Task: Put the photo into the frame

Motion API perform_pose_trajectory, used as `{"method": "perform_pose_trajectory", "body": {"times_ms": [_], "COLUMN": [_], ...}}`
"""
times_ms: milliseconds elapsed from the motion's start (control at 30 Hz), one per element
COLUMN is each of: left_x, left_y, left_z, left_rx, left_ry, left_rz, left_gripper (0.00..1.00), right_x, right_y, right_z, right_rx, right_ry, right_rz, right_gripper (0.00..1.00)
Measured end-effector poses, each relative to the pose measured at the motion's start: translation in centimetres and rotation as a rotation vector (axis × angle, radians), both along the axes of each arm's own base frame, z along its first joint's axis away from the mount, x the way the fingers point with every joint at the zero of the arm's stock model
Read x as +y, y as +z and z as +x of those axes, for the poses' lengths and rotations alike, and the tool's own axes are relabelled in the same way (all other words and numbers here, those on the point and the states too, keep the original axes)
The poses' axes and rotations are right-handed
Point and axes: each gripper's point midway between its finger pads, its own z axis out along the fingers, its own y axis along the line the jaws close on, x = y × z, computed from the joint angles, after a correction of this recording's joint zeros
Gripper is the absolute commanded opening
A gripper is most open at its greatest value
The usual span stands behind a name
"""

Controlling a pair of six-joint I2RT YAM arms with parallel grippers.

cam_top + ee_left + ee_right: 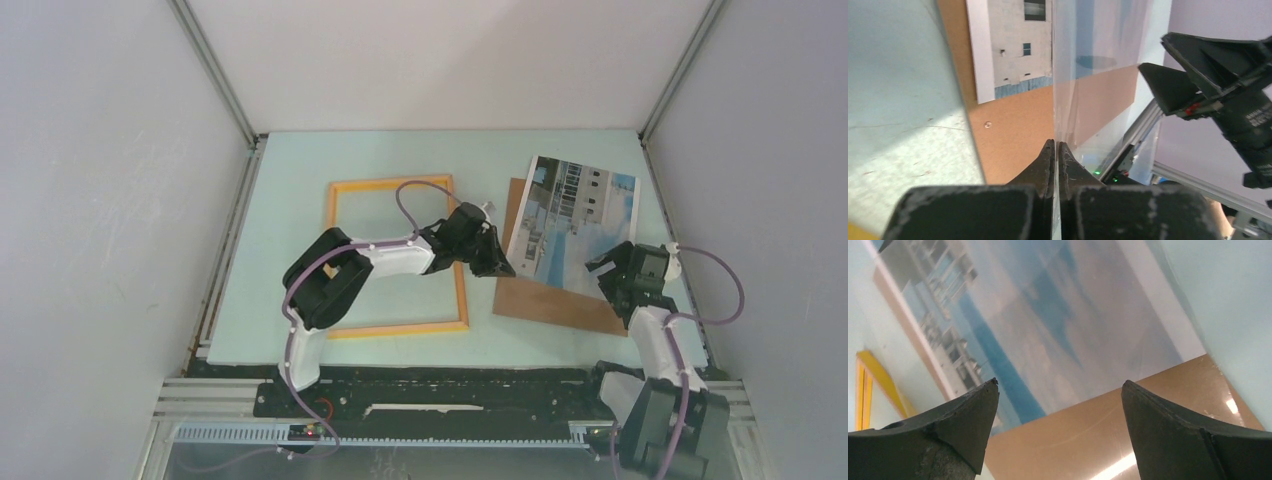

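The photo (575, 215) lies face up, slanted, on a brown backing board (550, 300) to the right of the orange-yellow frame (390, 185), which lies flat on the table. My left gripper (497, 265) sits at the board's left edge. In the left wrist view it (1055, 142) is shut on the edge of a thin clear sheet (1098, 75) that rises over the photo (1013, 45). My right gripper (610, 275) is open and empty above the photo's near right corner. Its view shows the photo (1023, 315) and board (1128, 430) between its fingertips (1060, 390).
The table has a pale green mat (290, 250). Grey enclosure walls (110, 200) and metal posts (215, 75) close in the left, right and back. A black rail (430, 395) runs along the near edge. The left arm lies across the frame's right rail.
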Motion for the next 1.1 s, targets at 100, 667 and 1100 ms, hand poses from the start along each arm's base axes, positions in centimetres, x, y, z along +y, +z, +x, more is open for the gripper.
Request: {"method": "perform_pose_trajectory", "body": {"times_ms": [100, 667, 1100], "left_x": [1.2, 22.2, 35.4], "left_y": [0.6, 9.2, 4.1], "left_z": [0.6, 5.5, 2.2], "left_rx": [-0.049, -0.262, -0.179], "left_ry": [-0.005, 0.311, 0.596], "left_rz": [0.035, 0.079, 0.206], "left_gripper": [0.00, 0.00, 0.00], "right_x": [1.0, 1.4, 2.0], "right_y": [1.7, 3.6, 3.0], "right_z": [0.1, 0.1, 0.1], "right_rx": [-0.056, -0.113, -0.095], "right_ry": [0.078, 0.140, 0.166], "right_rz": [-0.053, -0.157, -0.133], "right_gripper": [1.00, 1.00, 1.00]}}
